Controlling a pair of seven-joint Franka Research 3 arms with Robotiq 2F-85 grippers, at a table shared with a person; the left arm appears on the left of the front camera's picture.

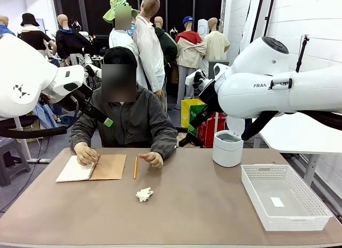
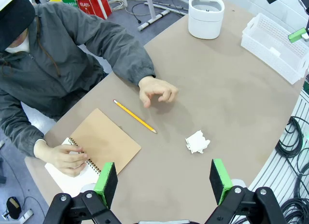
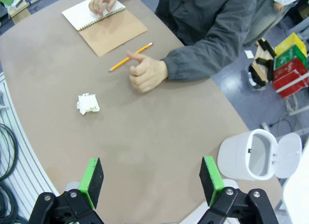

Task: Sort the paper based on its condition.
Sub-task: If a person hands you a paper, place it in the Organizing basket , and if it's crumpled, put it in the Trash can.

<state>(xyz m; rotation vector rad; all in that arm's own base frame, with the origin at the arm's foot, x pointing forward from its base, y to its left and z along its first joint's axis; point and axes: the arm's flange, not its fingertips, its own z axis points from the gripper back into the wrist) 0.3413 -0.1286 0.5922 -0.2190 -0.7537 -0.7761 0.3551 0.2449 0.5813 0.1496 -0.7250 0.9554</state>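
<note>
**Left side.** The left tool [image 2: 163, 181] hangs high above the near edge of the tabletop [image 1: 203, 226]. Its green pads [image 2: 106, 183] are spread wide with nothing between them. Below it lies a spiral notebook [image 1: 91, 168], opened with its brown cover folded out. One of the person's hands [image 1: 85, 153] rests on the white page.

**Centre.** A yellow pencil [image 1: 135, 167] lies just beside the notebook. The person's other hand [image 1: 152, 159] is loosely curled near the pencil's far end. The crumpled paper [image 1: 144, 194], a small white wad, sits alone on the bare tabletop, nearer the robot than the pencil and apart from it.

**Right side.** A white lidded bin [image 1: 227, 148] stands with its lid up. Nearer the robot, a white mesh basket [image 1: 291, 222] holds one tiny slip [image 1: 277, 202]. The right tool [image 3: 151, 179] hovers above the tabletop between wad and bin, with pads apart and empty.

**Hazards.**
- The wad is probably light and springy. A pad that lands off-centre could nudge it away instead of trapping it.
- A shallow descent may pinch only a loose fold, and the wad could drop in transit.
- The curled hand is near the wad. A reach from either arm passes close to it.
- Two receptacles stand together. A wad released over the basket would be missorted, since the bin appears to suit it.
- If both arms reach the middle, they may collide.
</note>
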